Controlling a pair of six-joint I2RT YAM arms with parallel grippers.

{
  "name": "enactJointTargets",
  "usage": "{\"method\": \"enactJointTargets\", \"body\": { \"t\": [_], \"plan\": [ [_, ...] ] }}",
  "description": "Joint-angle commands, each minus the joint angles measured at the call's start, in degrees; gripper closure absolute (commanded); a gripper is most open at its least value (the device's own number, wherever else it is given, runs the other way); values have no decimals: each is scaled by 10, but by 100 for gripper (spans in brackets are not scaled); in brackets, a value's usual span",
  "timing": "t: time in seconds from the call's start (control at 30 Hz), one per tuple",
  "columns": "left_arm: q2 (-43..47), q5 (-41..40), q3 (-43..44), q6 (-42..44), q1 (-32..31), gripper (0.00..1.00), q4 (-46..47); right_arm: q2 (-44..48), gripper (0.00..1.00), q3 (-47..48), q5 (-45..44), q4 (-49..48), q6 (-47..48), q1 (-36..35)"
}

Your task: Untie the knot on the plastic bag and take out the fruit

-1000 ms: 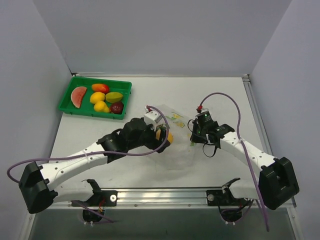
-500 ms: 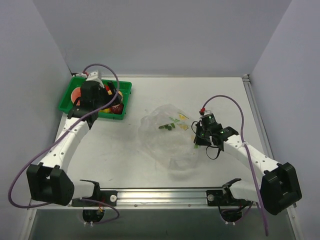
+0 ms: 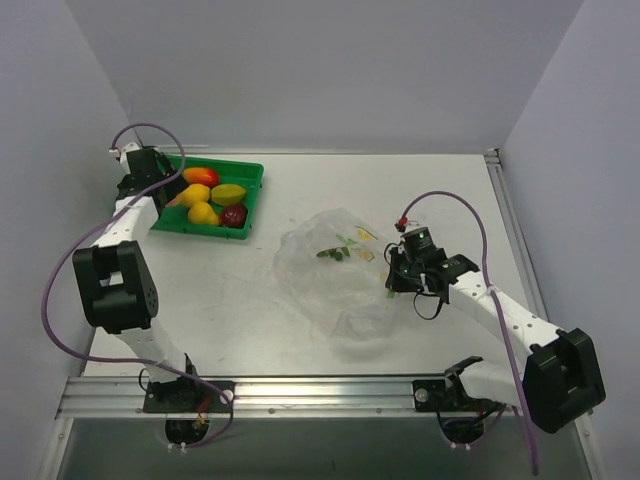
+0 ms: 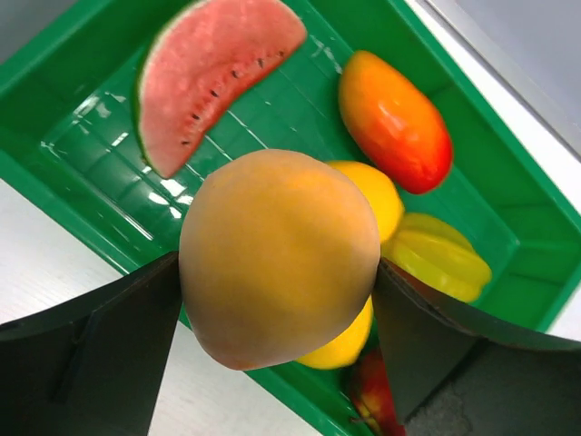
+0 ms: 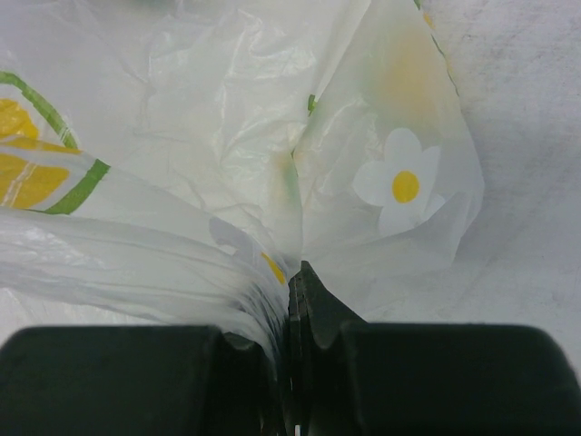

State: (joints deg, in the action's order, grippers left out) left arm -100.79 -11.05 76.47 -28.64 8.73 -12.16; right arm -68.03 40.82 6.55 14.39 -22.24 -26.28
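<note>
My left gripper (image 4: 277, 309) is opening to let go of a round orange fruit (image 4: 277, 254) over the green tray (image 4: 82, 154). In the top view it (image 3: 155, 188) hangs over the tray's left end. Below lie a watermelon wedge (image 4: 209, 77), a lemon (image 4: 370, 193) and a dark red fruit (image 4: 377, 400). The clear printed plastic bag (image 3: 335, 270) lies slack mid-table, with no fruit showing inside. My right gripper (image 3: 396, 276) is shut on bunched plastic at the bag's right edge (image 5: 272, 245). I cannot make out a tied knot.
The tray (image 3: 250, 170) sits at the table's back left. It also holds a red-orange mango (image 4: 395, 118) and a yellow-green star fruit. Grey walls stand at the left, back and right. A metal rail (image 3: 320, 392) runs along the near edge.
My left arm carried the orange fruit from the bag to the tray, then on to its left end. The bag has slumped flat. My right gripper kept its hold.
</note>
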Motion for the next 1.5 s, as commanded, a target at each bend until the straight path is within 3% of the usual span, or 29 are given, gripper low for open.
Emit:
{"method": "enactJointTargets", "body": {
  "t": [0.0, 0.3, 0.47, 0.57, 0.6, 0.67, 0.73, 0.77, 1.0, 1.17, 1.33, 1.43, 1.47],
  "plan": [
    [-12, -19, 40, 12, 14, 4, 30, 4, 100, -4, 8, 7, 10, 2],
    [6, -12, 39, 32, 14, 3, 29, 8, 100, 14, 11, 12, 4, 1],
    [102, -2, -23, 23, -13, 2, 26, 17, 91, 31, 13, 27, 5, 0],
    [174, 5, -75, 46, -66, 3, 21, 30, 57, 44, 9, 41, 9, -3],
    [193, 6, -88, 60, -105, 3, 18, 34, 39, 56, 8, 48, 13, -3],
    [244, 19, -126, 83, -135, 3, 7, 47, 22, 68, 7, 66, 37, -5],
    [275, 50, -148, 96, -173, 3, -8, 60, 14, 96, 13, 86, 58, -8],
    [304, 63, -169, 111, -184, 2, -12, 61, 5, 111, 29, 92, 81, -8],
    [397, 110, -268, 167, -249, 3, -16, 19, 0, 249, 57, 157, 205, -39],
    [421, 126, -289, 171, -258, 3, -17, -73, 0, 350, 30, 201, 283, -96],
    [440, 144, -297, 161, -261, 3, -3, -179, 0, 401, 18, 200, 333, -107],
    [453, 147, -300, 160, -266, 3, -1, -235, 8, 442, -14, 198, 333, -110],
    [459, 150, -301, 160, -267, 3, 2, -248, 20, 451, -31, 194, 332, -110]
  ]
}}
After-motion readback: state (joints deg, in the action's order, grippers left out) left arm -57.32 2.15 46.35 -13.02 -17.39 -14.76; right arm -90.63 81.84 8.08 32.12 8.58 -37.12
